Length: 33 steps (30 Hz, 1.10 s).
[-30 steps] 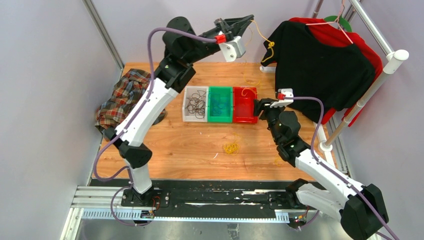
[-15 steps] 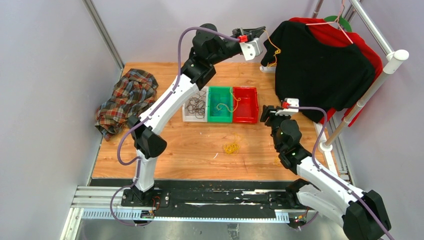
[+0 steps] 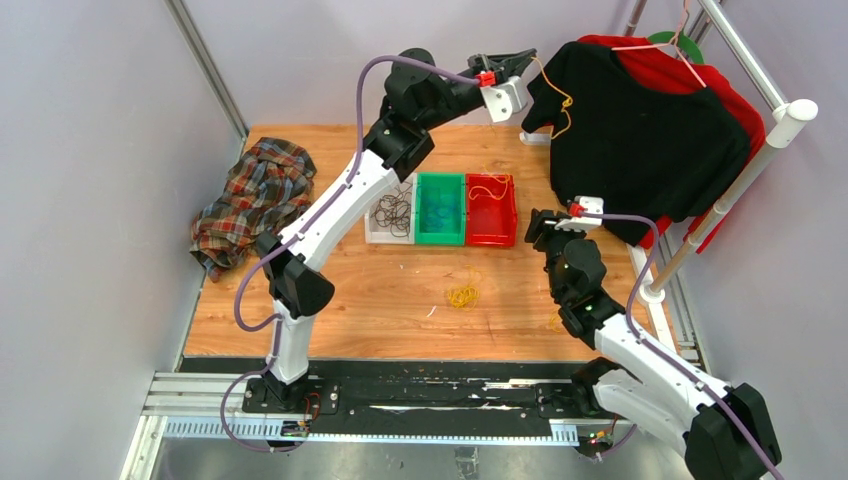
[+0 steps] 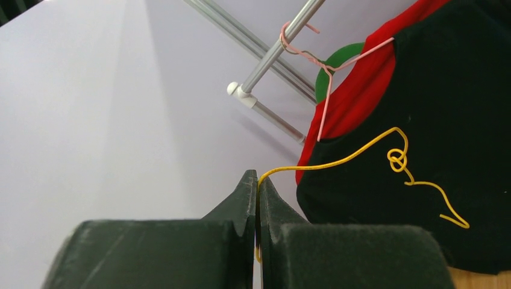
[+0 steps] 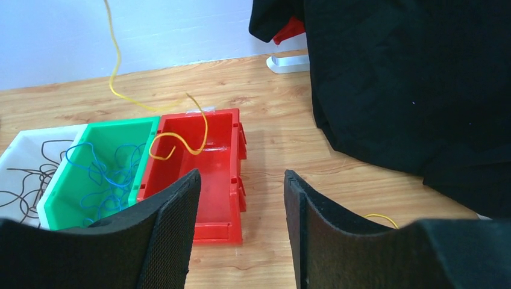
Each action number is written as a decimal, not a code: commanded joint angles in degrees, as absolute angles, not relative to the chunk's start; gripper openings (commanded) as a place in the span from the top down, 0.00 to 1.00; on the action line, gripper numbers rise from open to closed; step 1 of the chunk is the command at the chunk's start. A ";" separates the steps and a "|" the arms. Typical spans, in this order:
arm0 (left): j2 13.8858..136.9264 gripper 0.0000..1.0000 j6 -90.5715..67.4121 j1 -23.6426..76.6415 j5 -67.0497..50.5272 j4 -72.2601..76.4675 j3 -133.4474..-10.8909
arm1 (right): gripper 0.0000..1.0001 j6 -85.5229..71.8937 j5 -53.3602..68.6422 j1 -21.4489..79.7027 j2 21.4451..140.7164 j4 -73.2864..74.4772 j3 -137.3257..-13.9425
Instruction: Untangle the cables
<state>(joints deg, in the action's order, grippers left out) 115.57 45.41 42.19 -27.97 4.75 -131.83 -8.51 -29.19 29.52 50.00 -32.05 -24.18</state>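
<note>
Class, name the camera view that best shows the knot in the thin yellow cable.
Left wrist: the yellow cable's knot stands large against the black hanging shirt. Top external shows a speck; right wrist misses it.

Walls (image 3: 100,150): pale lilac, evenly lit. Table (image 3: 380,300): wooden top. Clothes rack (image 3: 793,118): metal, set at the right, hung with black shirt (image 3: 640,130) over red shirt (image 3: 742,105). Plaid shirt (image 3: 255,190): laid crumpled at table's left edge.
</note>
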 commanded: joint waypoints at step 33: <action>108.91 1.00 65.86 43.16 -20.51 -11.70 -92.97 | 0.56 -16.73 -38.76 23.84 53.64 -21.57 -26.90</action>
